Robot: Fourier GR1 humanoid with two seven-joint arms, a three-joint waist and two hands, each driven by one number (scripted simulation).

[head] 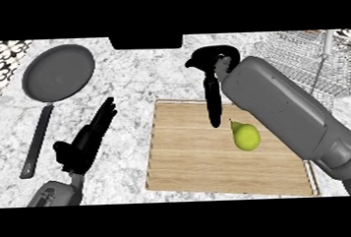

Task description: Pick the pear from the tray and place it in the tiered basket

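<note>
A yellow-green pear (246,136) lies on the wooden tray (187,159), right of its middle. My right hand (214,84) hangs over the tray's far edge, open, its straight fingers pointing down toward me and ending just left of the pear's stem, holding nothing. The right forearm crosses above the tray's right side. The wire tiered basket (307,61) stands at the far right of the counter. My left hand (88,140) rests open on the counter left of the tray, fingers pointing away.
A dark frying pan (58,73) with a long handle lies at the far left. A black block (146,42) sits at the counter's far edge. Marble counter surrounds the tray.
</note>
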